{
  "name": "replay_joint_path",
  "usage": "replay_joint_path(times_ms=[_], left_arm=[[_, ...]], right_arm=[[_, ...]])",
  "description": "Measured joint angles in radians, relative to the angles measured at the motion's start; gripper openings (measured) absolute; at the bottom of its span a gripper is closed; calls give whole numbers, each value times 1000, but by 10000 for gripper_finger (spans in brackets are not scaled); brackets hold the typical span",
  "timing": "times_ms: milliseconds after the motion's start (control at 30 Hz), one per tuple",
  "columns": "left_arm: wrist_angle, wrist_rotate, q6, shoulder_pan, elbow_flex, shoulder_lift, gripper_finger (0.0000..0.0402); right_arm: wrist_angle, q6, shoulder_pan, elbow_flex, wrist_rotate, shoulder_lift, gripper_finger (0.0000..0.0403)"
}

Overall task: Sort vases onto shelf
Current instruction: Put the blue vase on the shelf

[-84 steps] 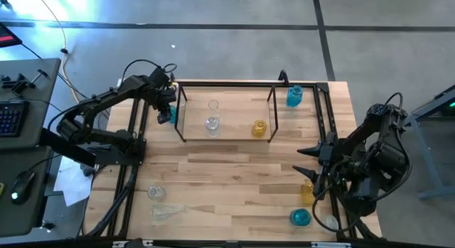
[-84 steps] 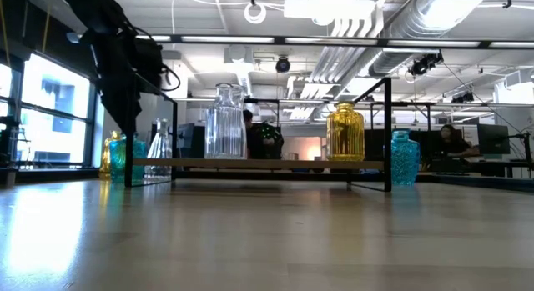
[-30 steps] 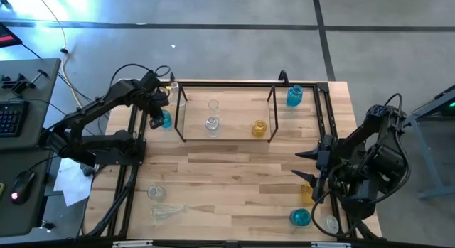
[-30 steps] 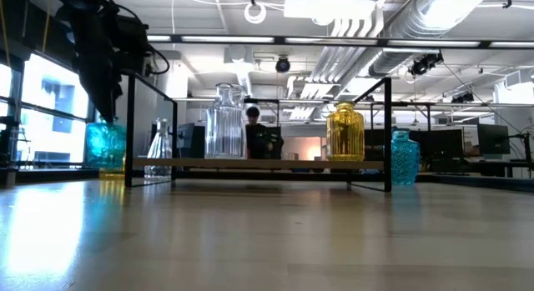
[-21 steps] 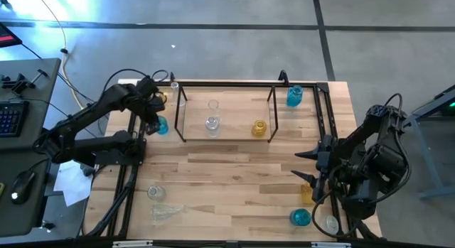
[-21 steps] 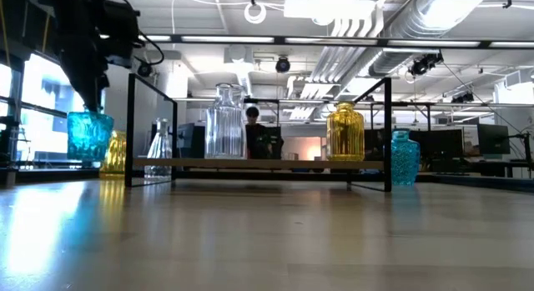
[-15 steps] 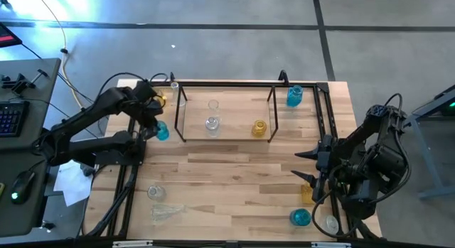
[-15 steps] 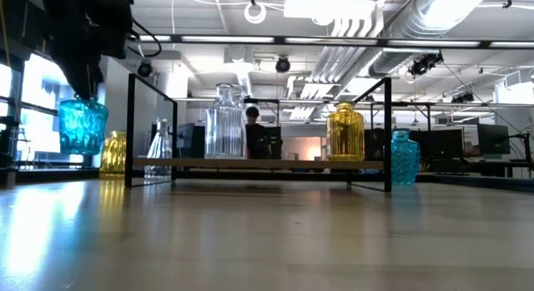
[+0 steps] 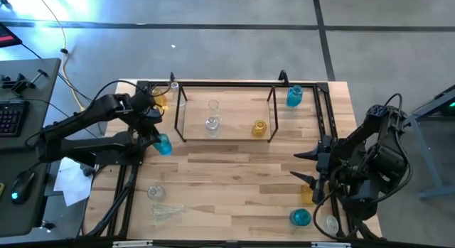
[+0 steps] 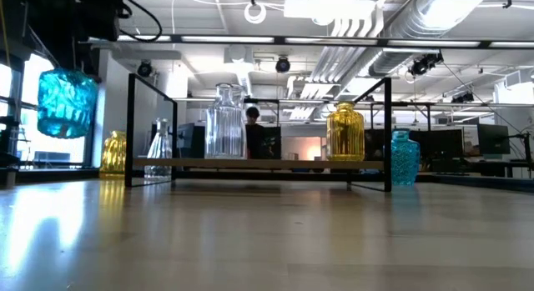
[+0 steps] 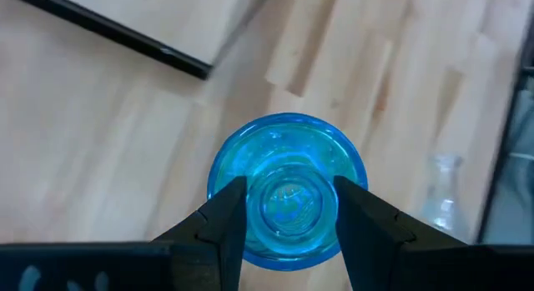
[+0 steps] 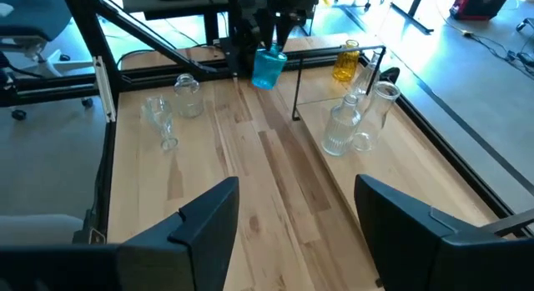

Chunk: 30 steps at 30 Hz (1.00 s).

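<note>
My left gripper (image 9: 158, 138) is shut on a blue vase (image 10: 67, 103) and holds it in the air off the near left corner of the shelf (image 9: 227, 138). The shelf carries two clear vases (image 9: 212, 124) and an amber vase (image 9: 259, 127). An amber vase (image 9: 158, 101) stands outside the shelf's left end, and a blue one (image 9: 294, 96) outside its right end. My right gripper (image 9: 304, 166) hangs open above the table's right side, with an amber vase (image 9: 307, 192) just near of it. My left gripper pinches the blue vase's neck (image 11: 254, 209), just under the rim, between its two fingers (image 11: 224, 220). The fingers come from above, slanting down. The vase hangs below them, a little tilted and clear of the table.
A clear vase (image 9: 156, 193) stands at the near left, and another clear one (image 9: 165, 212) lies on its side beside it. A blue vase (image 9: 300, 217) and a clear one (image 9: 330, 223) stand at the near right. Black frame rails (image 9: 131, 177) edge the table.
My left gripper has carried the blue vase away from the shelf's left end toward the table's near edge and upward. The vase has gone from table height to hanging clear, and it now tilts slightly. The right arm has kept still.
</note>
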Motion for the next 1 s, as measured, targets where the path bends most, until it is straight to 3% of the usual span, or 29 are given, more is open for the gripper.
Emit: replay_joint_path(times_ms=[200, 600, 1000], left_arm=[[31, 5, -103, -122, 0, -6, 136], [243, 0, -293, -372, 9, -5, 136], [364, -90, -301, -533, 177, 106, 136]], right_arm=[[2, 0, 0, 0, 0, 0, 222], [6, 0, 0, 0, 0, 0, 222], [36, -18, 0, 0, 0, 0, 222]])
